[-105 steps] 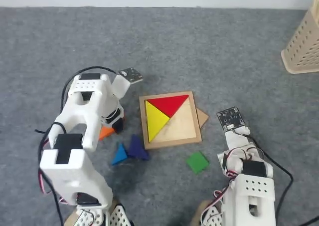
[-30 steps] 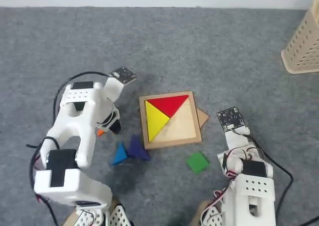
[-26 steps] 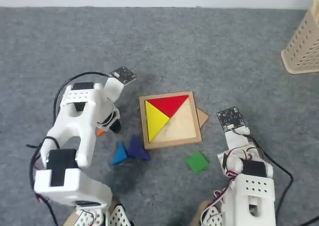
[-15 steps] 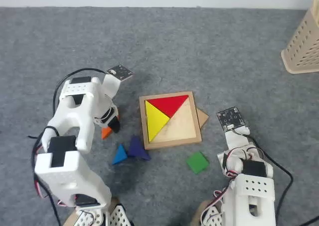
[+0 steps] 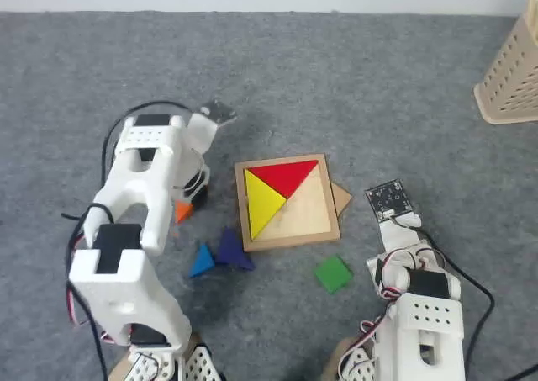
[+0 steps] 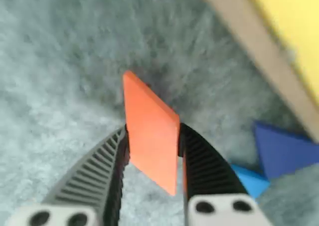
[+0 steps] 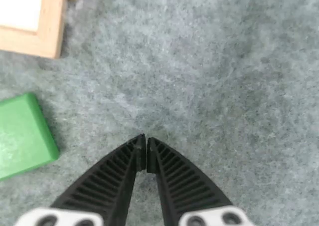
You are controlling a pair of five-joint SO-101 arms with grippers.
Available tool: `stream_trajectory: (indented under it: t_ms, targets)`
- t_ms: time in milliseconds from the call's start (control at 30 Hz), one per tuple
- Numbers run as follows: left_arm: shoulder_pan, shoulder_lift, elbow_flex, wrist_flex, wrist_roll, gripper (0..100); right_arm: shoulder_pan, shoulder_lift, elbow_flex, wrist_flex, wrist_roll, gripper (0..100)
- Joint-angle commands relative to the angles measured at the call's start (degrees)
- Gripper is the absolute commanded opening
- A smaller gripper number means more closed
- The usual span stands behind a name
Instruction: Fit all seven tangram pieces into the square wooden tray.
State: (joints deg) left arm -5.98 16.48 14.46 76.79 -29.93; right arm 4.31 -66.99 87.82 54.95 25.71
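Up swings the left gripper (image 6: 152,130), fingers pinching the flat orange wooden piece (image 6: 149,138), seemingly lifted clear for the square wooden tray (image 5: 240,204); right gripper (image 7: 146,153) idle, fingers pressed together.

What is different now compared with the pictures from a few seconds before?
The left gripper swung out to its left, then came back, ending slightly farther from its base; its fingers are shut on the orange piece, which shifted with it. The right gripper, tray, green square and blue triangles stayed put.
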Motion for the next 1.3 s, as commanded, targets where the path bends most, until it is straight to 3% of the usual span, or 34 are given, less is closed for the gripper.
stream_trajectory:
  t_ms: [0,367,533,800,967,1267]
  targets:
    - [3.2,-0.8,-5.1,3.4,4.7,2,-0.5,-1.6,-0.3,0.7,0.4,0.6]
    - [24.1,-14.8,-2.9,3.2,17.9,2,-0.5,-1.6,-0.2,0.8,1.8,0.6]
    - [32.1,-11.2,-4.2,-2.1,22.4,2,-0.5,-1.6,-0.2,0.8,1.8,0.6]
    - [33.9,5.9,-16.8,-3.3,28.1,3,-0.5,-1.6,-0.2,0.8,1.8,0.6]
    - [33.8,13.0,-23.5,-3.6,32.9,13,-0.5,-1.6,-0.2,0.8,1.8,0.6]
    - [33.1,9.0,-26.9,-0.4,32.7,15,-0.5,-1.6,-0.2,0.8,1.8,0.6]
